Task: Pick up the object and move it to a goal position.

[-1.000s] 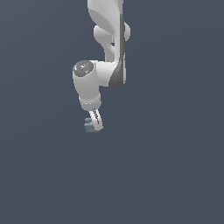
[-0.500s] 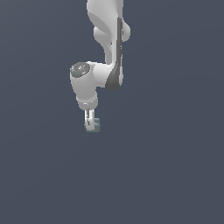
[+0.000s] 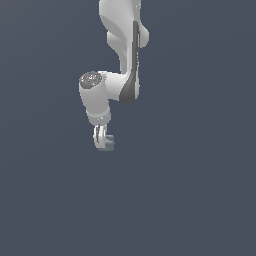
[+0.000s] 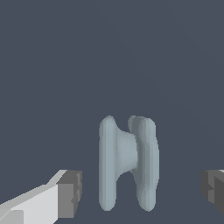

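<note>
The gripper (image 4: 140,192) is seen with its jaws spread wide apart, and the object (image 4: 127,162), a grey-blue spool-shaped lump of two flanges joined by a narrow waist, is located between them without being touched by either pad. In the exterior view the object (image 3: 106,143) is found at the fingertips of the gripper (image 3: 102,141), below the white arm (image 3: 120,75). The grasping step is judged to be in hand. For the next move, the jaws are to be closed squarely across the flanges before any lift is attempted.
</note>
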